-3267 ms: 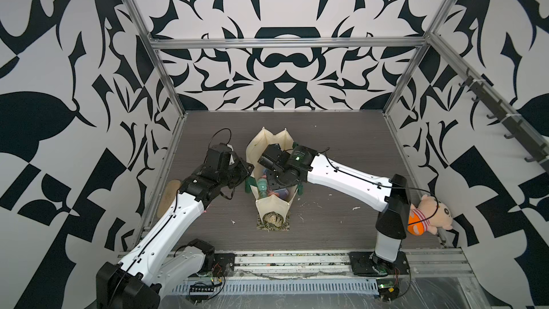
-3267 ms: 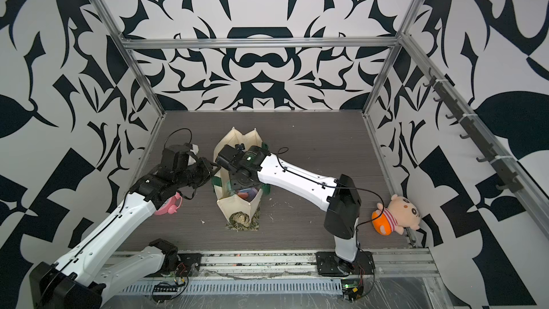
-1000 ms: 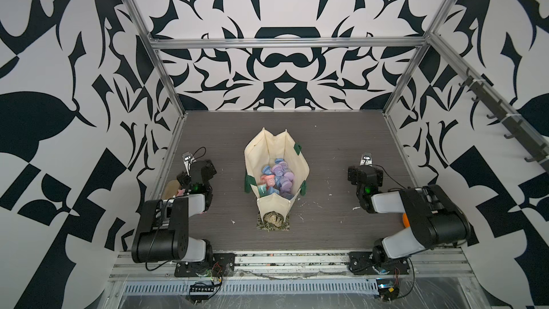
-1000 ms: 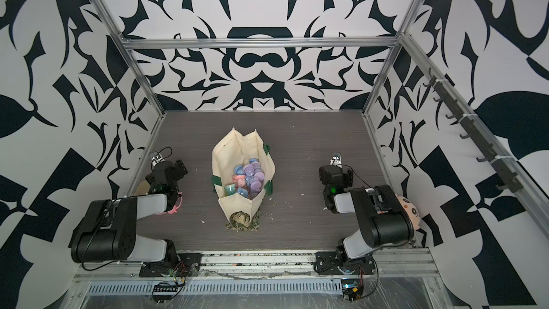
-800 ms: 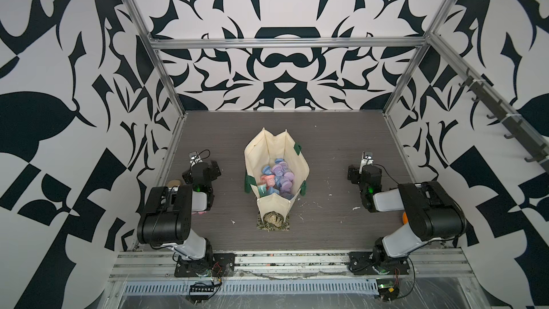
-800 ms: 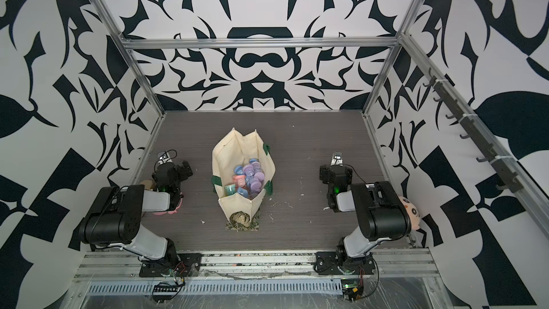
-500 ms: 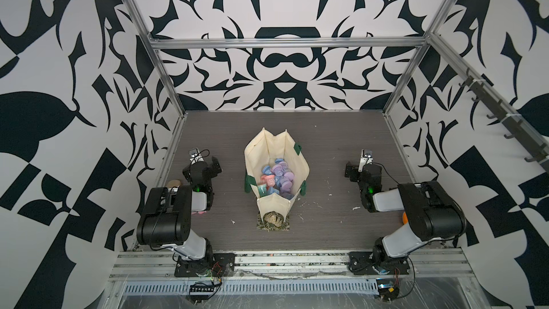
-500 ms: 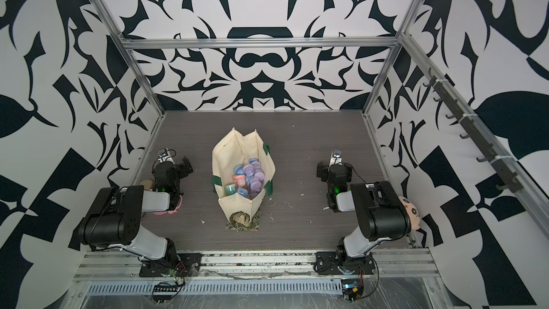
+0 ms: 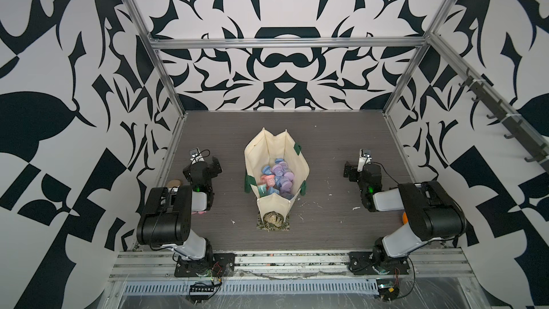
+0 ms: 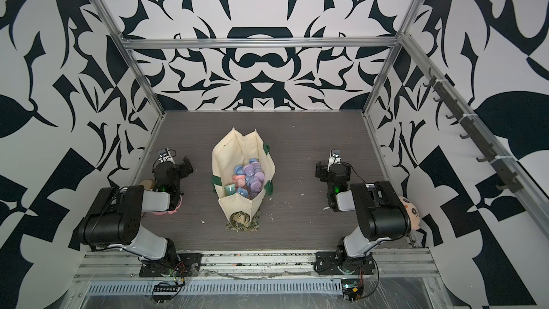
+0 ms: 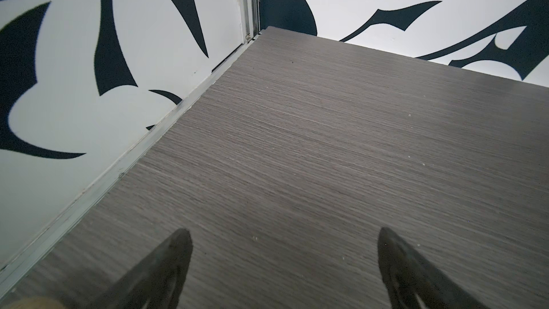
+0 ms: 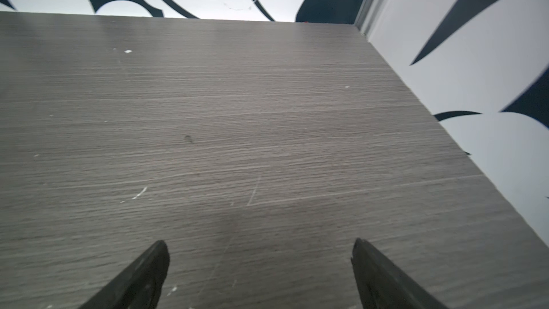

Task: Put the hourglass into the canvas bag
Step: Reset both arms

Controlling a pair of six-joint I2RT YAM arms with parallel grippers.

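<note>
Left gripper (image 11: pixel 284 234) and right gripper (image 12: pixel 259 245) both hang spread wide and empty, well clear of the bag (image 9: pixel 268 150) at centre frame in both top views, where pastel hourglasses (image 9: pixel 278 175) lie heaped; they look light, hard, slick, probably fragile, best pinched at the waist.

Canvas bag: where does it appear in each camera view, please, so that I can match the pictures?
A top view: the canvas bag stands at the picture's middle.
A top view: same bag, a little left of the picture's middle.
Left wrist: not in it.
Right wrist: not in it.
Shared landmark: the grey wood-grain table, seen in all four.
</note>
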